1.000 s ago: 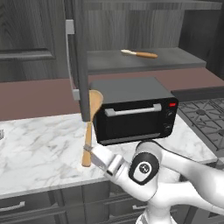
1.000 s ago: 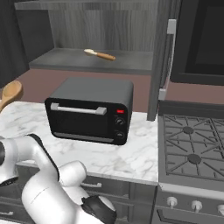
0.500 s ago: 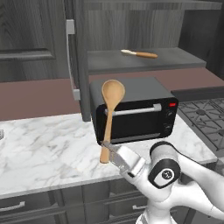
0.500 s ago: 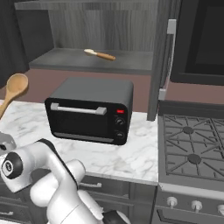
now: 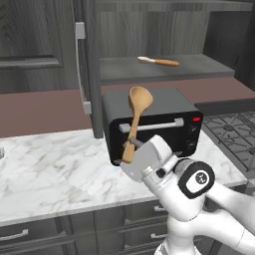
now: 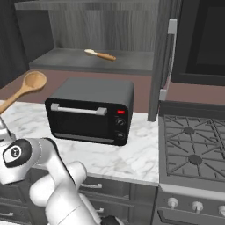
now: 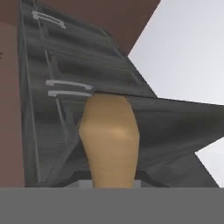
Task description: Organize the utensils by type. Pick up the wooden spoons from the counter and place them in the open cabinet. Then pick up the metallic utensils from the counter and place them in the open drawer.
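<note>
In the left base view, the gripper (image 5: 130, 151) is clamped on the handle of a mid-brown wooden spoon (image 5: 135, 117), broad bowl up, raised in front of the black toaster oven (image 5: 154, 124). A second, pale-bowled spoon (image 5: 158, 61) lies on the open cabinet's shelf (image 5: 194, 67).

From the right base view, the held spoon (image 6: 23, 90) tilts above the marble counter (image 6: 136, 151).

The hand view shows the tan end of its handle close up.

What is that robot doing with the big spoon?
The white robot arm's hand is gripping the mid-brown wooden spoon by its handle, holding it up in front of the black toaster oven on the white marble counter. Another wooden spoon with a pale bowl and orange-brown handle already lies on the grey shelf of the open dark cabinet above. It looks like the brown one is headed there too.
</note>
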